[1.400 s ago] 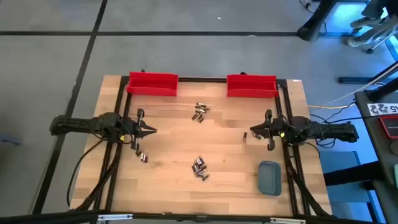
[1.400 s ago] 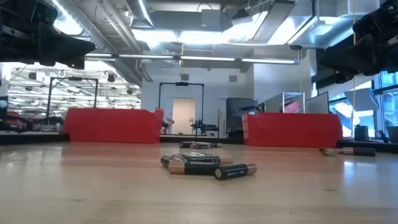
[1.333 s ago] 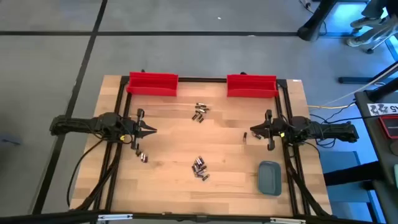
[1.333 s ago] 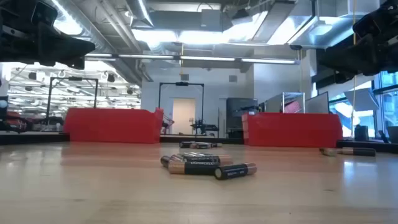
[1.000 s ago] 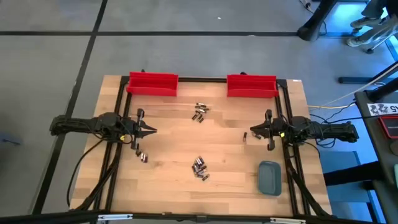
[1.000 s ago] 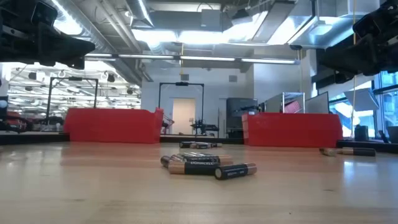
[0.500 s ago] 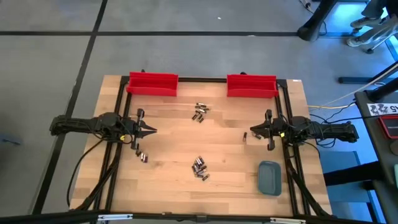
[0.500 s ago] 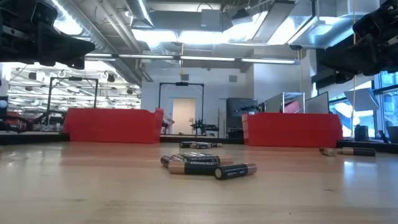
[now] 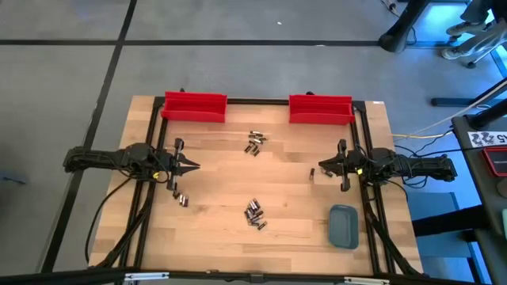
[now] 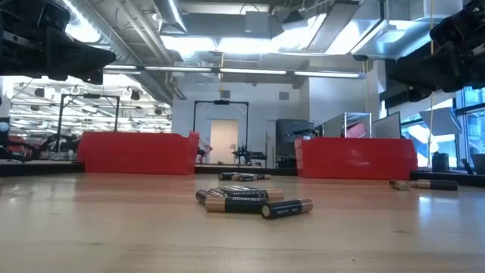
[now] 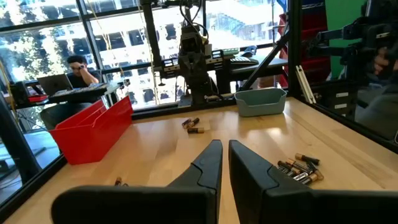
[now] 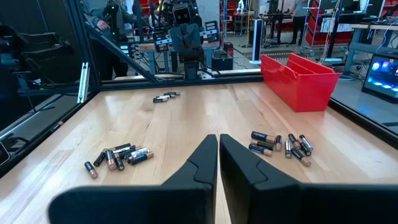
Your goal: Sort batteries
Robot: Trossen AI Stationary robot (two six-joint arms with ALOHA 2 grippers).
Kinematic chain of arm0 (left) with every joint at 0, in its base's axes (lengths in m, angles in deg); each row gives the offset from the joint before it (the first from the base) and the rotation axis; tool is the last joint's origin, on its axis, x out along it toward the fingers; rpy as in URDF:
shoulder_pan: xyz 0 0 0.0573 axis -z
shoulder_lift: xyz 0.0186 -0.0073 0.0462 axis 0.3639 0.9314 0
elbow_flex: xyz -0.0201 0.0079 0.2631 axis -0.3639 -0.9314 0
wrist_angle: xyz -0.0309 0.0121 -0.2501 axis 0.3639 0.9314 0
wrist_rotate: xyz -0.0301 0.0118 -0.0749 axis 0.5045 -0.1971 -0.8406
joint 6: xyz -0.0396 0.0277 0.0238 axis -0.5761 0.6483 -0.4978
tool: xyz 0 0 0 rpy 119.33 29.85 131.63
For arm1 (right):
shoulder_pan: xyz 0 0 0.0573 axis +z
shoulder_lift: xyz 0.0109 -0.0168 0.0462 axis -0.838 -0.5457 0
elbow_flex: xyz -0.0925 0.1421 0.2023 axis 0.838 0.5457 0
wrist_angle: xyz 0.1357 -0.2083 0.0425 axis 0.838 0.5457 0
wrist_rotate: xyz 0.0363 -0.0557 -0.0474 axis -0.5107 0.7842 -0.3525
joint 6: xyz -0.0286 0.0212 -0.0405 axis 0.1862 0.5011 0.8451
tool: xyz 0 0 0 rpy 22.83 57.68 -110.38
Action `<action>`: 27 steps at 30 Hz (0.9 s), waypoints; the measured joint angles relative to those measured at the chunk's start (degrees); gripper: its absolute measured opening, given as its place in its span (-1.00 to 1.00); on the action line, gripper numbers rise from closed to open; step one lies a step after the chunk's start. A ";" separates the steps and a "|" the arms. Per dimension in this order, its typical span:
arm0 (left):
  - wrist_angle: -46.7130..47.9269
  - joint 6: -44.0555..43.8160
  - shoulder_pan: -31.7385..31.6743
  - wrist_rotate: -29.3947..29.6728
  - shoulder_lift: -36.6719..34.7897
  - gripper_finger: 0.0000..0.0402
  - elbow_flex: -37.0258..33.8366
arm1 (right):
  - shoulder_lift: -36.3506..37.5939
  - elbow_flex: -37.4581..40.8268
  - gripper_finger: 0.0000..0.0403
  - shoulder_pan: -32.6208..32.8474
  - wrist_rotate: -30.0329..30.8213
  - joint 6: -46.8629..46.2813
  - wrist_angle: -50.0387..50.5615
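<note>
Small dark batteries lie on their sides on the wooden table in groups: one at the far middle [image 9: 254, 142], one at the near middle [image 9: 254, 214] [image 10: 250, 202], one by the left arm, and one [image 9: 312, 175] by the right arm. My left gripper [image 9: 196, 167] [image 11: 222, 163] hovers level at the table's left, shut on nothing. My right gripper [image 9: 321, 167] [image 12: 217, 155] hovers level at the table's right, likewise shut on nothing. Both point toward the table's middle, clear of every battery.
Two red bins [image 9: 194, 106] [image 9: 321, 108] stand along the far edge. A grey-blue case [image 9: 344, 226] lies at the near right. A black frame [image 9: 150, 142] borders the table. Bare wood lies between the battery groups. A person [image 11: 78, 65] sits beyond the table in the left wrist view.
</note>
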 joint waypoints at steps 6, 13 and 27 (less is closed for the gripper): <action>0.00 0.00 -0.01 0.01 0.00 -0.90 -0.01 | -0.02 0.20 -0.89 0.00 0.23 1.44 -2.54; -0.01 0.00 0.01 -0.01 0.00 -0.90 0.00 | 0.09 0.11 -0.89 0.01 -0.04 -1.88 -3.70; -0.01 0.00 0.01 0.00 0.00 -0.90 0.01 | -17.01 -13.00 -0.89 0.05 12.66 -11.16 10.30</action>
